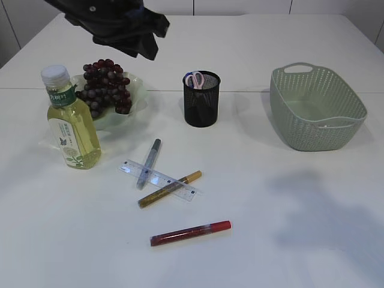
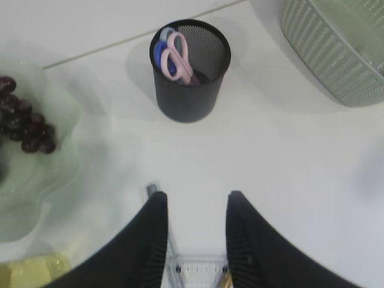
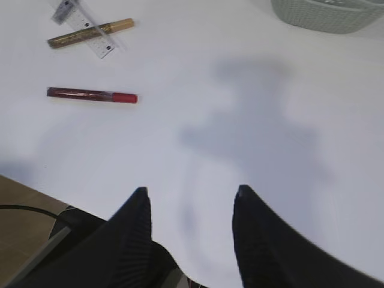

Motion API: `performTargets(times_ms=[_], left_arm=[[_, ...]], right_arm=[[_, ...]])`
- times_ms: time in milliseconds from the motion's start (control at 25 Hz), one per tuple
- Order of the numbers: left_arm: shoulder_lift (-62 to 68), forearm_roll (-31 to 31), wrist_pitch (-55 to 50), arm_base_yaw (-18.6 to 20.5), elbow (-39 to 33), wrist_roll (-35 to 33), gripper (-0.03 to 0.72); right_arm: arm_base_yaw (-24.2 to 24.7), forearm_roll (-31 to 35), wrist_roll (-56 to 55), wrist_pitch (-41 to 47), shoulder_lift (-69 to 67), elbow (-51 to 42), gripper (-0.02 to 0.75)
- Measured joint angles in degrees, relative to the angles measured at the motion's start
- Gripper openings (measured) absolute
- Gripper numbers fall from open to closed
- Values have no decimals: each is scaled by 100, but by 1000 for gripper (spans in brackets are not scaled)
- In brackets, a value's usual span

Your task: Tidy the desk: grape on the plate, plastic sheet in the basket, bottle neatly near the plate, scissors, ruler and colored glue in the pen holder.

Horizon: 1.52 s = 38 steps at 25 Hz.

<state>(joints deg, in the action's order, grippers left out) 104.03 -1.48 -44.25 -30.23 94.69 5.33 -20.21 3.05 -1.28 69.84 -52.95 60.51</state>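
Note:
Dark grapes [image 1: 105,84] lie on the pale green plate [image 1: 137,90], and the bottle [image 1: 71,120] of yellow drink stands upright in front of it. The black mesh pen holder [image 1: 201,102] holds the scissors [image 1: 195,80]. On the table lie the clear ruler [image 1: 159,179], crossed by a silver glue pen [image 1: 150,161] and a gold one [image 1: 170,189]. A red glue pen [image 1: 191,233] lies nearer. My left gripper [image 2: 197,198] hangs open and empty high above the ruler [image 2: 201,267]. My right gripper [image 3: 191,192] is open over bare table. I cannot make out the plastic sheet.
The green basket [image 1: 315,108] stands at the right. My left arm [image 1: 114,24] reaches in from the top left above the plate. In the right wrist view the table's front edge runs at lower left, with the red glue pen [image 3: 91,95] beyond it.

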Motion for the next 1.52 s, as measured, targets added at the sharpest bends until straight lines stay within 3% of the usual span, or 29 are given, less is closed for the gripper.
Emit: performTargets(times_ms=[160,280,480,640,800,1080,1520], left_arm=[[-520,82,-617,0,0,137,262],[-811,314,-981,24,0,464,328],[-1089,1284,-1786,34,0,1138,434],[-1274,1617,-2519,37,0,1306,450],[-1430,1462,-2697,37,0,1230,452],[-1904,907,-2718,37,-54,1046,391],[-3659,772,-2755,37,-1774,1043,385]], right_arm=[[0,430,258,0,-581,240,364],[0,758,552,0,-1125,493,364],[0,1229,985,-10,-1919,976,364],[0,1383,1269,-30,-2590,1446,364],[-154,1396,1382,-31,-3313,2017,364],[-752,1343,1443,6,-4421,2955,364],[-1050,1058,1469,66,-5658,3962,364]])
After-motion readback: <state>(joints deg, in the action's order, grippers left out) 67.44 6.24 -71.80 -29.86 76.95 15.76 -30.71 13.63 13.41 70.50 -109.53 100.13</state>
